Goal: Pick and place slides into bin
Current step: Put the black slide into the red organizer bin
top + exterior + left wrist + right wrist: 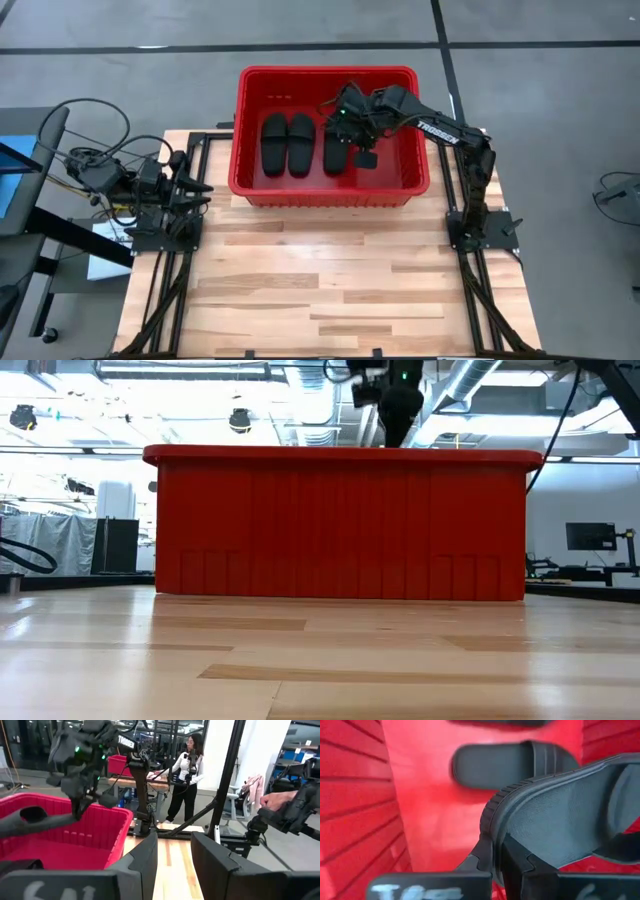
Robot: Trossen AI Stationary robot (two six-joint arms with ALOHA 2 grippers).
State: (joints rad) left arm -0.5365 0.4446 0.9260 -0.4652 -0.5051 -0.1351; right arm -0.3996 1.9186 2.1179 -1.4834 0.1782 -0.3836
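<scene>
Starting on the left, our left gripper (pixel 200 187) is parked at the table's left edge near its base, well clear of the bin (pixel 250 190). Its fingers (pixel 145 857) stand partly apart with nothing between them, so that arm is just waiting. Moving right into the red bin, we've got two slides lying side by side on the floor, one (pixel 274 144) and its neighbour (pixel 301 144), then a third slide (pixel 337 150) a bit further right. Over that right half hangs our right gripper (pixel 352 125), reaching in from the right side of the table. From its wrist view the jaws are pinched tight on the ribbed rim of the fourth slide (pixel 560 820), which hangs above the bin floor with another slide (pixel 512 762) lying below it. So we'd say we're on the last placing step. Next move, as we see it: lower it into the free strip at the bin's right side, then let go without dropping it on the third slide.
</scene>
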